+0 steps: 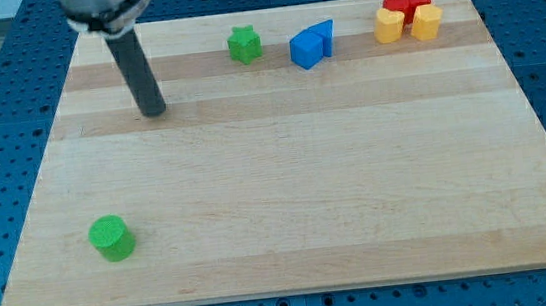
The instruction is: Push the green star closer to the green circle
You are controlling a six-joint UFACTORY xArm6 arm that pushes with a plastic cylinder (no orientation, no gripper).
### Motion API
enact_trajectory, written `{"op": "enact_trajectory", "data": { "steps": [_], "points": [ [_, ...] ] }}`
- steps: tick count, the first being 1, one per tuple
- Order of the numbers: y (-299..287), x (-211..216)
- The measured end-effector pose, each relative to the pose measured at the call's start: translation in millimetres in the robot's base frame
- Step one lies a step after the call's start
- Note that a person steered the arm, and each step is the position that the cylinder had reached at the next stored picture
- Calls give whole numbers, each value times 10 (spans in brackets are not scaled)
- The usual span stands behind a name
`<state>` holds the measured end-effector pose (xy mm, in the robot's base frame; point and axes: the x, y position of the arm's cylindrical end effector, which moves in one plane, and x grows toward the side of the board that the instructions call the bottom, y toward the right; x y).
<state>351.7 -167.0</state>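
The green star (244,44) lies near the view's top, a little left of centre. The green circle (111,237) lies at the view's bottom left. My tip (152,111) rests on the board in the upper left, well to the left of and slightly below the green star, and far above the green circle. It touches neither block.
A blue cube and blue wedge (311,45) sit together right of the green star. Red blocks (407,2) and two yellow blocks (408,23) cluster at the top right. The wooden board (287,192) lies on a blue perforated table.
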Motion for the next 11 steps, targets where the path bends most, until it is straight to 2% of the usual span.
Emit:
{"op": "enact_trajectory", "data": {
  "steps": [2, 4, 5, 7, 8, 9, 11],
  "points": [
    [247, -1011],
    [1251, -1419],
    [1671, -1415],
    [1710, -1056],
    [1620, -841],
    [1369, -797],
    [903, -955]
  ]
}}
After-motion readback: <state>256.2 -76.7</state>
